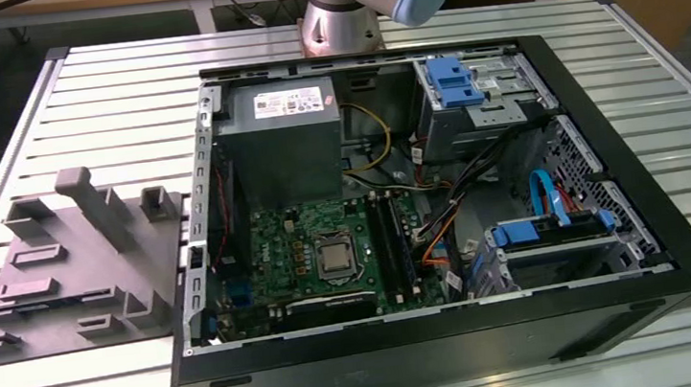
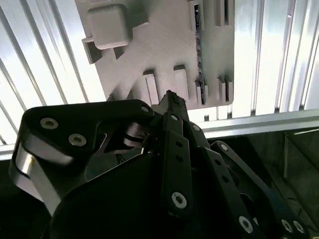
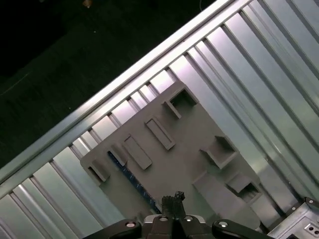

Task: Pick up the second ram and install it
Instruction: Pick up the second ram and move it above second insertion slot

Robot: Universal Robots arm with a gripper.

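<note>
The arm [image 1: 352, 5] rises at the exterior view's upper edge. The gripper [image 2: 171, 96] faces downward, its fingers [image 2: 177, 149] apparently pressed together.

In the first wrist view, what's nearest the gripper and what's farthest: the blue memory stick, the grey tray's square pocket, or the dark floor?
From the gripper:
1. Second ram, in the tray, close by.
2. Square pocket, at the tray's far corner.
3. Dark floor, past the table edge.

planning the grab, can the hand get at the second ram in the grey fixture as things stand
Probably yes. The second ram stands on edge in the grey fixture with nothing over it, and the hand hangs above the fixture near it, though it looks shut.
</note>
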